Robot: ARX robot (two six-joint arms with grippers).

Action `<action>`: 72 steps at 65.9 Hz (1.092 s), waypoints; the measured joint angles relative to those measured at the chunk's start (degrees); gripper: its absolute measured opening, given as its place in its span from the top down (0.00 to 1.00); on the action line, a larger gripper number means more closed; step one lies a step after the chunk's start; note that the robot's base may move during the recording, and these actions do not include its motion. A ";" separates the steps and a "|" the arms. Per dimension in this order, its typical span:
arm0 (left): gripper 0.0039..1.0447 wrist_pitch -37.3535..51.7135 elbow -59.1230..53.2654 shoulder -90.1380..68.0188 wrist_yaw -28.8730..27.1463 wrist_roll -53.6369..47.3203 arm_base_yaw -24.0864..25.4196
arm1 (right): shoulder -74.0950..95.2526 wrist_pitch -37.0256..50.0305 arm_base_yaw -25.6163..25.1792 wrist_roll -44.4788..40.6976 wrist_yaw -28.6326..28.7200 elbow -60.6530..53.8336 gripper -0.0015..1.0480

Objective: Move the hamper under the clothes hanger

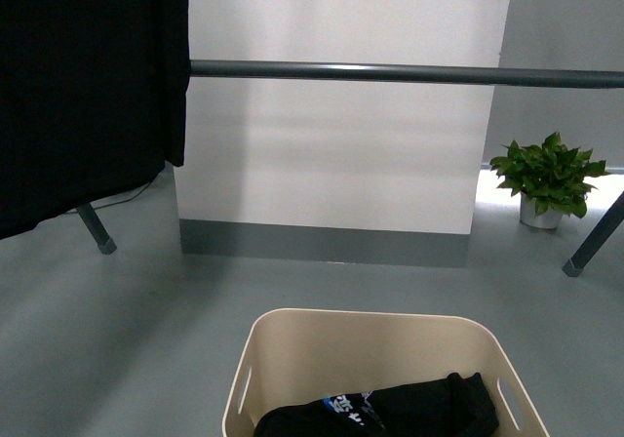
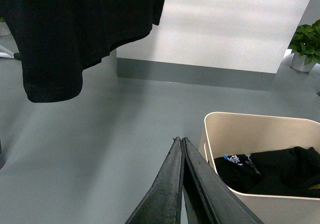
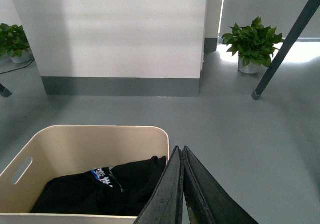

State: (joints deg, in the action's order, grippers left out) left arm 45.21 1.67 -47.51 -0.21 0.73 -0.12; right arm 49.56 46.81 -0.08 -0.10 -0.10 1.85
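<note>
No legible text in any view.
A dark garment (image 1: 390, 413) lying inside the hamper (image 1: 292, 344) carries a small white-and-blue print, seen from the front, left wrist and right wrist views alike, but its characters are too small and crumpled to read. No label, brand, number or sign can be made out on anything else.

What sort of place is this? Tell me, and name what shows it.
Probably an indoor laundry or utility corner, perhaps staged: a clothes hanger with a black garment, a hamper holding dark clothing on a bare grey floor, and a potted plant by the white wall.
</note>
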 joint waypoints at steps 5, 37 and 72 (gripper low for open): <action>0.97 -3.50 -0.57 4.11 0.00 0.00 0.00 | -4.37 -3.67 0.00 0.02 0.00 -0.70 0.98; 0.97 -19.89 -0.63 22.18 0.00 0.00 0.00 | -22.88 -20.28 0.00 0.00 0.00 -1.53 0.98; 0.97 -33.05 -0.63 35.58 0.00 0.00 0.00 | -37.05 -34.07 0.00 0.00 0.00 -1.53 0.98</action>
State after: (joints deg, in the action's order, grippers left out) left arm 12.16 1.04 -11.92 -0.21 0.73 -0.12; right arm 12.51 12.73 -0.08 -0.10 -0.10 0.32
